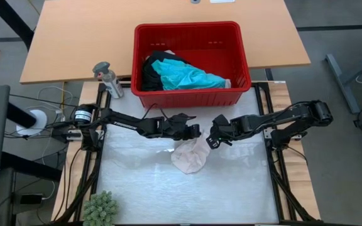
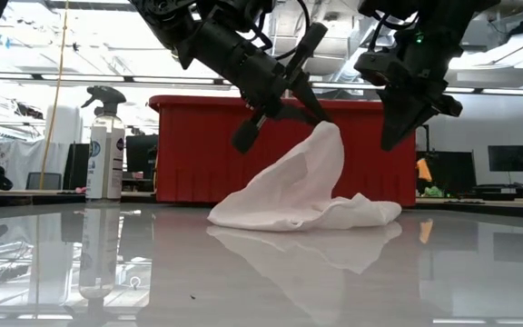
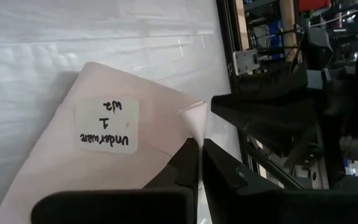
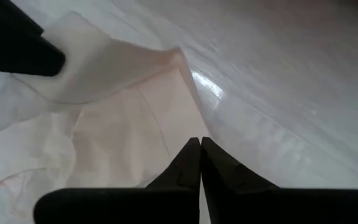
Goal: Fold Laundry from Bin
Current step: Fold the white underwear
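The red bin [image 1: 237, 47] stands at the table's far side with turquoise [image 1: 190, 76] and black laundry [image 1: 151, 72] in it. A small pale pink-white piece [image 1: 188, 157] lies on the white table top in front of the bin, one corner raised. A white label with handwriting [image 3: 107, 124] is stuck on it. My left gripper [image 1: 195, 132] is shut on that raised corner. My right gripper [image 2: 391, 143] hangs just to the right of the raised corner, pointing down, fingers shut and clear of the cloth. My left gripper pinches a raised corner [image 3: 195, 119] of the pale piece between its two fingers; the corner's tip pokes out past the fingertips. The fingers come from the table's left, slanting down. The cloth hangs slack below them like a tent, its lower part [image 2: 289, 213] on the table.
A spray bottle [image 1: 109, 78] stands left of the bin. A green spiky ball [image 1: 100, 208] sits at the near left corner. Black frame rails [image 1: 275, 163] run along both sides of the white table top. Bare table lies near the front edge.
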Tool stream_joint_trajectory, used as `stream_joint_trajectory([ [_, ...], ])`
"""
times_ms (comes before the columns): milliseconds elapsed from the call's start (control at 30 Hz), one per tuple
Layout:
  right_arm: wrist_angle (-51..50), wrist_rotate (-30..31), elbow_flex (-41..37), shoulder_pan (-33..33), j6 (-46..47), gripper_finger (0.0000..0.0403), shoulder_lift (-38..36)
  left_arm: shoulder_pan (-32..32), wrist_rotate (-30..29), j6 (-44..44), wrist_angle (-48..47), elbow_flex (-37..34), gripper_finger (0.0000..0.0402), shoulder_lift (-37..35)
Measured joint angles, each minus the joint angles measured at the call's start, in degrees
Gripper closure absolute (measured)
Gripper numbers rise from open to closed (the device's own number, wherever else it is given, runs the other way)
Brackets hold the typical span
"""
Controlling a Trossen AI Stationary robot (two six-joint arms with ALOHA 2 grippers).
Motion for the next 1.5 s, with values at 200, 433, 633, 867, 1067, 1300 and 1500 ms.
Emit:
stream_joint_trajectory([
  [200, 0.0, 1.3, 0.0, 0.1, 0.0, 0.0352, 0.0, -0.1, 1.0, 3.3, 3.6, 0.0, 0.0392, 0.0],
  [433, 0.0, 1.3, 0.0, 0.1, 0.0, 0.0329, 0.0, -0.2, 1.2, 2.8, 2.5, 0.0, 0.0318, 0.0],
  [633, 0.0, 2.0, 0.0, 0.1, -0.1, 0.0312, 0.0, -0.2, 1.7, 3.9, 3.4, 0.0, 0.0273, 0.0],
  [867, 1.2, -3.4, 0.0, 4.4, -12.0, 0.0302, 0.0, 3.8, 12.1, 10.5, 5.1, 0.0, 0.0258, -0.2],
  [1067, 6.6, -10.7, -2.5, 7.1, -5.7, 0.0280, 0.0, 10.7, 25.8, 13.2, 5.7, 0.0, 0.0259, -2.8],
  [1300, 15.0, -11.7, -6.1, 4.8, 3.9, 0.0204, 0.1, 16.1, 34.3, 13.4, 6.0, 0.0, 0.0259, -6.6],
  [1500, 15.1, -11.5, -7.0, 3.3, 5.2, 0.0181, 0.1, 17.2, 36.0, 14.2, 6.0, 0.0, 0.0260, -8.4],
])
